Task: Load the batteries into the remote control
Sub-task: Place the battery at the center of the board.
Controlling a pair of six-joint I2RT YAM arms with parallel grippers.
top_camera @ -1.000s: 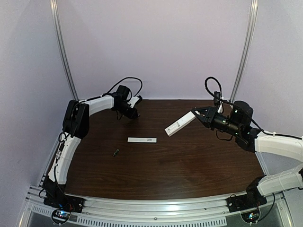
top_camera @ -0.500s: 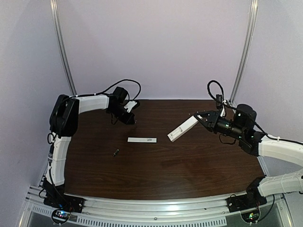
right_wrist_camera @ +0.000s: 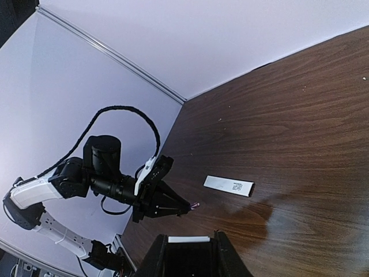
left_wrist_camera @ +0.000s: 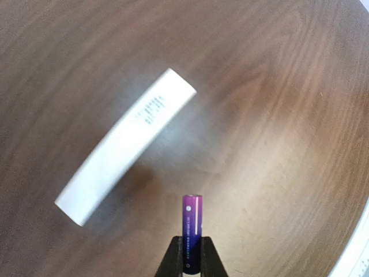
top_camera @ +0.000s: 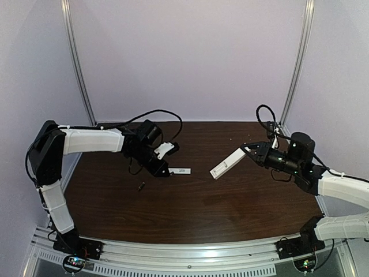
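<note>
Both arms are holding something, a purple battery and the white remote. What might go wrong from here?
The left gripper pinches the purple battery by one end only, most of it sticking out; a push into the remote control could tilt it or make it slip. The right gripper holds the remote control by one end too, so pressure may lever it loose. The left gripper also hangs close over the white strip and might knock it.

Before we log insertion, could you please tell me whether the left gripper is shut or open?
Shut on the battery: in the wrist view the left gripper clamps its lower end, with the purple body sticking out.
</note>
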